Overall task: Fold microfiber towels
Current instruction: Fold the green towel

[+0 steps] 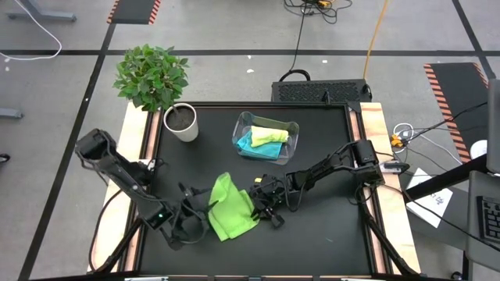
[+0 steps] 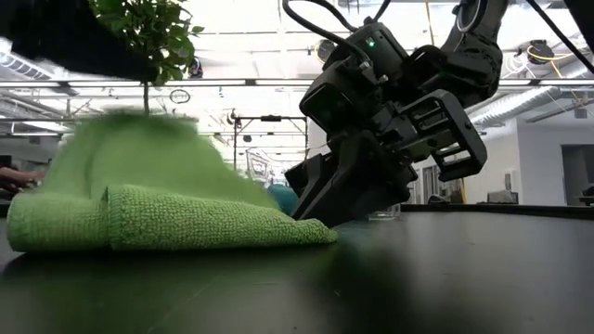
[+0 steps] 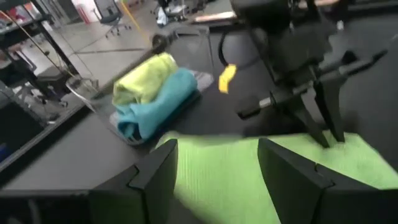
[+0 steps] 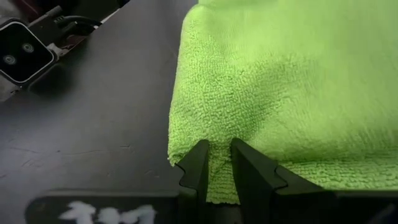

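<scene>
High view is showing the green towel (image 1: 231, 208) lying half-folded near the bench's front edge. Right gripper (image 4: 216, 163) is pinching its corner; left gripper (image 3: 217, 163) is hovering open over it. Yellow towel (image 1: 271, 133) and blue towel (image 1: 251, 144) are sitting folded in the bin (image 1: 242, 125), so one remains.

My tabletop (image 1: 328, 234) is matte black with pale wooden strips along its left and right edges; a potted plant (image 1: 153, 78) stands at its far left corner; around it the floor (image 1: 219, 31) is grey concrete crossed by dark lines, with orange-and-black hazard mats (image 1: 457, 86) beyond the far left and far right corners and cables (image 1: 301, 31) trailing off the far edge; a dark vented box (image 1: 320, 90) sits just behind that edge; level across the tabletop I see a bright hall with white ceiling beams (image 2: 251, 83), hanging cable reels and hanging lights.
</scene>
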You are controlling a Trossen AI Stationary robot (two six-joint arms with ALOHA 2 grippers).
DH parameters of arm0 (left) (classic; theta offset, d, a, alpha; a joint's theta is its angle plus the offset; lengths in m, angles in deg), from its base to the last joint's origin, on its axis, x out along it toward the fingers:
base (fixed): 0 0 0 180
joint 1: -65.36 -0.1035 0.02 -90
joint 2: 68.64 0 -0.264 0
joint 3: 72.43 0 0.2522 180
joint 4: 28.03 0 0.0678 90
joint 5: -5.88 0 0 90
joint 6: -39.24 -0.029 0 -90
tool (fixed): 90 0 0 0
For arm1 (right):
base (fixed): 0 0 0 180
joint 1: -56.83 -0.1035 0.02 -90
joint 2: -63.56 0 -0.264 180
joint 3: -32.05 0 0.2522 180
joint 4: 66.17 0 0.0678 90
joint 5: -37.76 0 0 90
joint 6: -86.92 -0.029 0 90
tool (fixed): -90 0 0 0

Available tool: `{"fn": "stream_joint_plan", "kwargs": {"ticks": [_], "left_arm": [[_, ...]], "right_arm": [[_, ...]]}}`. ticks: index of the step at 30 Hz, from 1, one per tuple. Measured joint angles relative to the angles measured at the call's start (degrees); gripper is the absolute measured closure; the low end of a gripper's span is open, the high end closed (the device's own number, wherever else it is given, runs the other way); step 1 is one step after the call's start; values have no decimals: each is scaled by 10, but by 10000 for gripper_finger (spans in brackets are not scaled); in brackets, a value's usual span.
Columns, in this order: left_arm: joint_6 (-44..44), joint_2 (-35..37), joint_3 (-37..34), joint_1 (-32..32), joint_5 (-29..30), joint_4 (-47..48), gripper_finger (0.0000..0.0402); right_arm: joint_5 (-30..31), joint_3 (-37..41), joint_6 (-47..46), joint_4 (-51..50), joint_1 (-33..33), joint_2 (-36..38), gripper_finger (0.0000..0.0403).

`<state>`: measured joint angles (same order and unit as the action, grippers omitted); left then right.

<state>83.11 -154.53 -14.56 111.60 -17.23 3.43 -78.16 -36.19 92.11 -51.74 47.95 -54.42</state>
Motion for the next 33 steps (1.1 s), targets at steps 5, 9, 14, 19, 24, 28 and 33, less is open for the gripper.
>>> {"fn": "stream_joint_plan", "kwargs": {"ticks": [5, 9, 14, 19, 24, 28, 33], "left_arm": [[-20, 48, 0, 0, 20, 3, 176], [3, 59, 0, 0, 2, 0, 176], [32, 55, 0, 0, -38, -5, 176], [49, 43, 0, 0, -57, -13, 176], [81, 16, 0, -2, -125, -34, 176], [83, -33, 0, -4, -180, -100, 176], [47, -114, 0, -5, -213, -245, 176]], "right_arm": [[2, 0, 1, 0, -6, 0, 339], [2, 0, 1, 0, -6, 0, 339], [2, 1, 16, 11, -6, -1, 339], [7, 2, 33, 28, -7, 1, 339], [18, 2, 50, 34, -14, 9, 339], [25, 3, 68, 5, -22, 31, 339], [73, 3, 79, -54, -32, 80, 339]]}}
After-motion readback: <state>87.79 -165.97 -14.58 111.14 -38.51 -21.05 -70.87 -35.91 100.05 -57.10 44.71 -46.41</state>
